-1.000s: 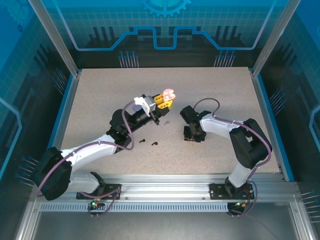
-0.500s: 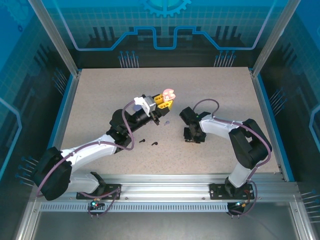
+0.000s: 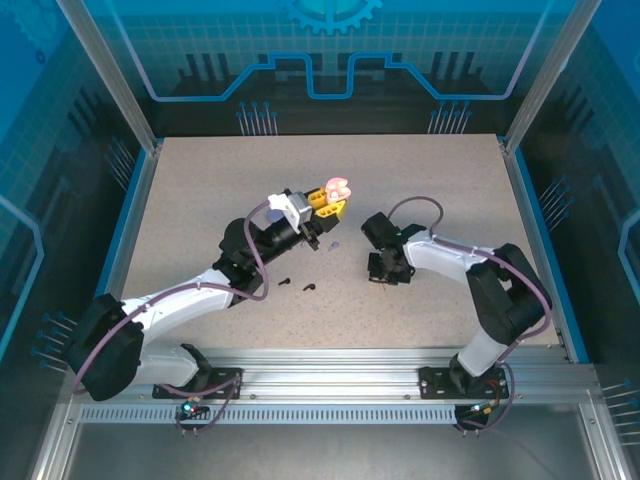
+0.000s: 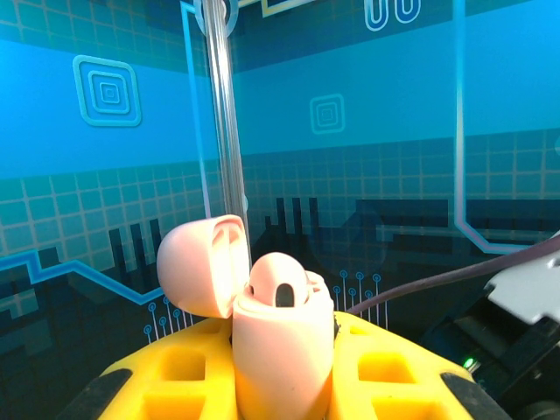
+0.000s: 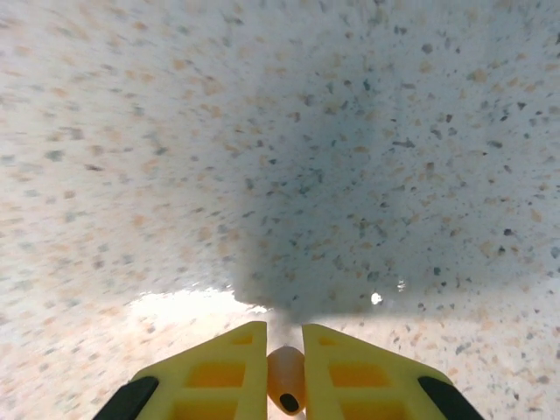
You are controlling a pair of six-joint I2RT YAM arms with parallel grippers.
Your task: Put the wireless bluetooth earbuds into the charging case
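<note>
Pink earbud (image 5: 285, 391) sits pinched inside the right tool (image 5: 284, 339).

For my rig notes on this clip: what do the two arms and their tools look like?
The left arm and right arm have white links, black joints and bases, and a looping purple cable each. The left tool and right tool have yellow fingers with rectangular cut-outs and black outer corners.

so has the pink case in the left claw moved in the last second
No. In the top view the pink case, gripped in the left claw, keeps the same place relative to the two black earbuds lying below it.
</note>
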